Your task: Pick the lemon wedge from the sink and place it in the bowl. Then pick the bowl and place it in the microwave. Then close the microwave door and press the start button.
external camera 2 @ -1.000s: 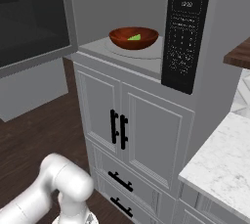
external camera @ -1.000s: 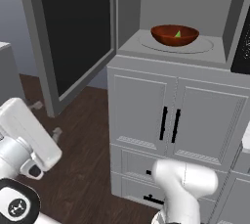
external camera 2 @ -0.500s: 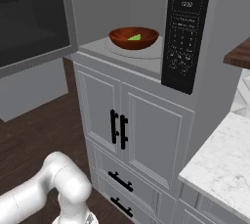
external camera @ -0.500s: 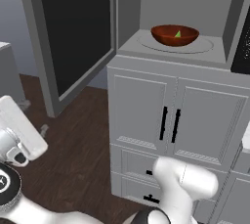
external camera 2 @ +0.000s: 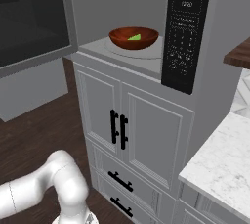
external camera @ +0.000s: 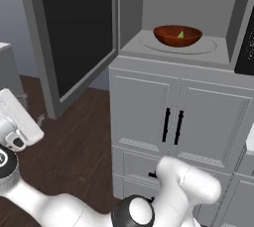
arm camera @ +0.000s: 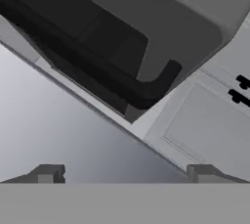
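Lemon wedge (external camera: 181, 34) lies in the reddish-brown bowl (external camera: 177, 35), which sits on the microwave (external camera 2: 146, 22) floor (on its pale turntable). Its door (external camera: 74, 35) hangs wide open to the left. My gripper (arm camera: 124, 173) is low beside that door, fingers spread wide, holding nothing.

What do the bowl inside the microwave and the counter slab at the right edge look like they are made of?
The bowl looks like glossy reddish-brown wood, though no grain shows, so glazed ceramic is possible. The counter slab looks like polished white marble or marble-look stone: grey veining runs across its pale top.
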